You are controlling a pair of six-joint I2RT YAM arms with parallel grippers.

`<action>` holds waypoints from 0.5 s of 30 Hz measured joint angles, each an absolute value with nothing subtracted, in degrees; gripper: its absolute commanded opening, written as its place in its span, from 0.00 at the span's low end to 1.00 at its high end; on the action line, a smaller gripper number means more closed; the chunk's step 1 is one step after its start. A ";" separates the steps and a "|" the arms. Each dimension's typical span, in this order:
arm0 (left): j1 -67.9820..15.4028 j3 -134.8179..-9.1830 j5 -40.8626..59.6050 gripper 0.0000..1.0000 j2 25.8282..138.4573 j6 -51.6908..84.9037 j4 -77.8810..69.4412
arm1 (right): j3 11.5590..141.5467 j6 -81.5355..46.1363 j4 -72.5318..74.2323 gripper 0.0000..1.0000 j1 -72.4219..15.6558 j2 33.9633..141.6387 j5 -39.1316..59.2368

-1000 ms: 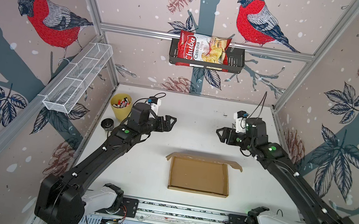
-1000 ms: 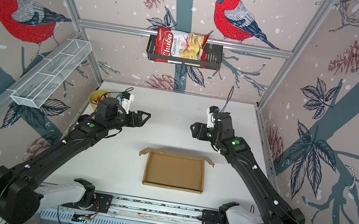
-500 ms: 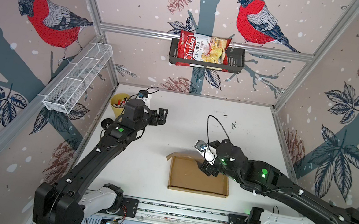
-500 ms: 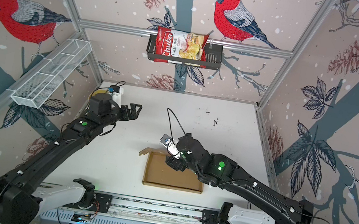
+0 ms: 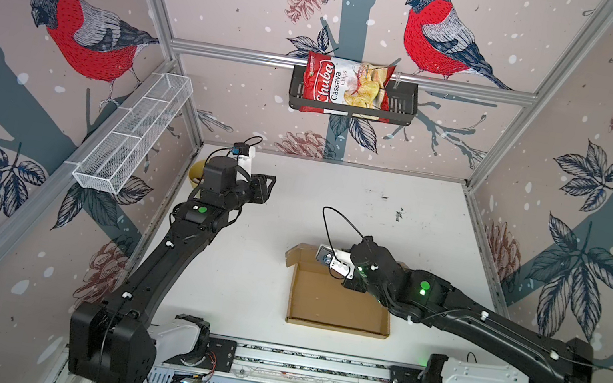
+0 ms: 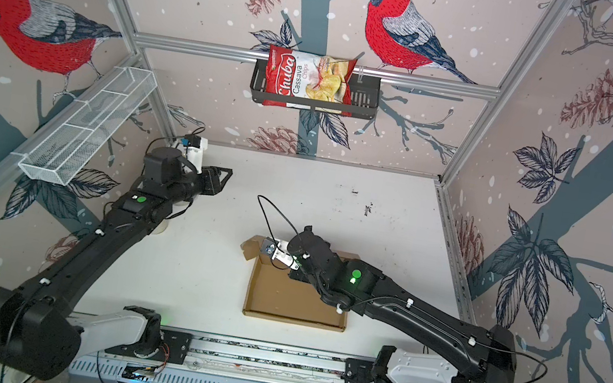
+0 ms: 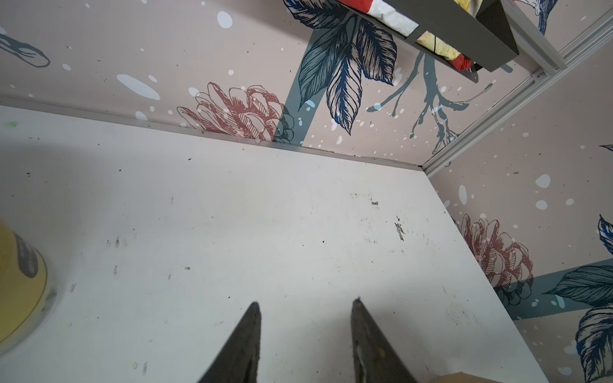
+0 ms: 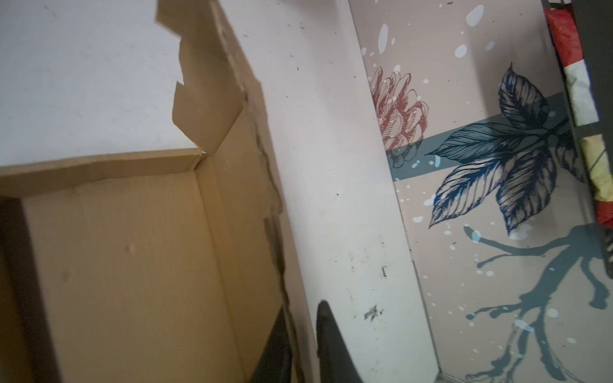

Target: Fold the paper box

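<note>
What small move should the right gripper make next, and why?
Probably pivot the right gripper toward the robot's base, folding the far flap of the paper box inward: its jaws are shut on that flap's edge, while the left gripper hangs open elsewhere.

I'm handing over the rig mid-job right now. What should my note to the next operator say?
Right gripper: shut on the far wall of the shallow brown corrugated cardboard paper box.
Left gripper: open and empty, above the white table at its far left, away from the box.
Done: the box sits as a tray near the table's front centre, low walls up.
Left: the far-left corner tab sticks outward, untucked; the closing folds are not yet done.
</note>
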State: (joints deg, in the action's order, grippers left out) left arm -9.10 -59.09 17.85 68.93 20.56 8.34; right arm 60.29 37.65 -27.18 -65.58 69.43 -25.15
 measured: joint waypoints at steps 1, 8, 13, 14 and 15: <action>-8.91 -59.51 17.96 0.50 69.84 20.58 8.34 | 60.34 39.94 -25.76 0.04 -64.53 70.17 -25.47; -8.62 -61.04 20.64 0.62 74.63 22.06 7.27 | 63.00 51.75 -15.75 0.02 -57.98 76.31 -26.48; -8.58 -61.67 22.94 0.67 78.17 24.36 5.21 | 62.43 58.30 -9.58 0.36 -57.04 79.26 -24.05; -8.58 -61.84 23.53 0.71 78.78 25.45 4.84 | 61.93 58.83 -8.51 0.48 -56.99 79.59 -23.49; -8.58 -61.93 24.25 0.76 79.40 26.35 4.45 | 61.17 60.01 -7.14 0.55 -56.95 79.81 -23.51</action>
State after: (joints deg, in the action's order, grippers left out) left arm -8.58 -61.93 24.25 79.40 26.35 4.45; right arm 61.17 60.01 -7.14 -56.95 79.81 -23.51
